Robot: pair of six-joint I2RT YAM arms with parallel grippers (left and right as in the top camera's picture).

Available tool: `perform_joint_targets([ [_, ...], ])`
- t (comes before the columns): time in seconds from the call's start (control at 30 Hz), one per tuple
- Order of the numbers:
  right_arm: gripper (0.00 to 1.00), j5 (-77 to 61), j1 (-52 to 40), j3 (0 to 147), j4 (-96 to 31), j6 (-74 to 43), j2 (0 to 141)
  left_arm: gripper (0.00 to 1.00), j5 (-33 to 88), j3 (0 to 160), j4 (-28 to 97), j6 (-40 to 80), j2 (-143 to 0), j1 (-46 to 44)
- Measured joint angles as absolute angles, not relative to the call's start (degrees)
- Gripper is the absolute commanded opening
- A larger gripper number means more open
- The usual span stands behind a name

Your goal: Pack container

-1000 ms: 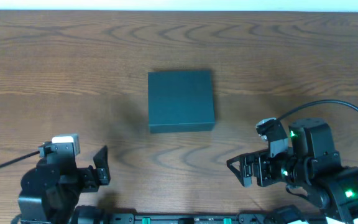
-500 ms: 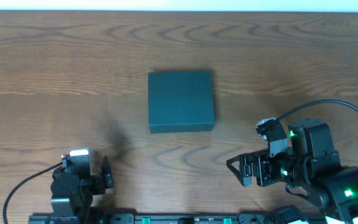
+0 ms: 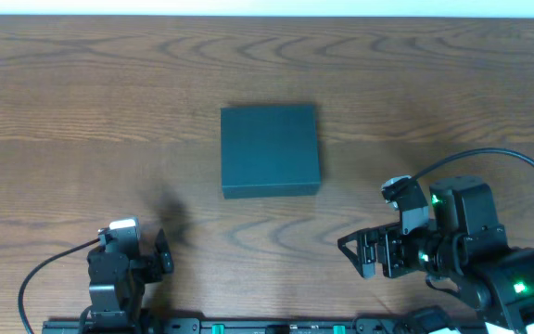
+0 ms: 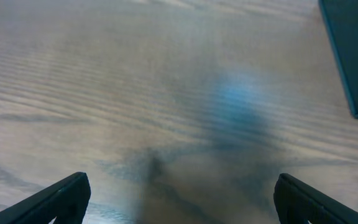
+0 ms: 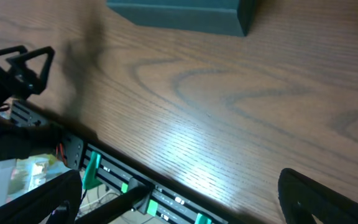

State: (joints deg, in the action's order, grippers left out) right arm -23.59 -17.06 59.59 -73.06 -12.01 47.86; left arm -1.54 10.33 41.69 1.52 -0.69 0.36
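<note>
At the left of the overhead view, the left gripper [image 3: 161, 257] sits low near the front edge of the brown wood-grain table [image 3: 82, 93]. It is seen nearly edge-on there, so the gap between its fingers is hard to judge. The left wrist view settles it: the left gripper [image 4: 182, 202] has its two dark fingertips [image 4: 64, 196] in the bottom corners of the frame, wide apart, with only bare, blurred tabletop between them.

In the middle of the table lies the dark green, matte, roughly square cardboard-like container [image 3: 270, 148], its top flat and shut, well apart from both arms. The left wrist view catches only one edge of the container [image 4: 353, 56] at upper right. The right wrist view shows its near side wall and one corner [image 5: 179, 14] along the top.

At the right, the right gripper [image 3: 358, 252] points left with its fingers spread and holds nothing. A black cable [image 3: 489, 158] arcs over its arm. From the right wrist, the right gripper [image 5: 179, 196] shows both fingertips far apart. This view also shows the black rail with green parts [image 5: 135, 190] below the table's front edge.
</note>
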Motion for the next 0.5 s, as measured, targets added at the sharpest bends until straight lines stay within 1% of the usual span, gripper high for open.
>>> perform_joint_targets([
  [0.5,0.99,-23.59,-17.08,59.59,-73.03,-12.01,47.88,0.95,-1.56,10.17,41.23,1.52,-0.64,0.38],
])
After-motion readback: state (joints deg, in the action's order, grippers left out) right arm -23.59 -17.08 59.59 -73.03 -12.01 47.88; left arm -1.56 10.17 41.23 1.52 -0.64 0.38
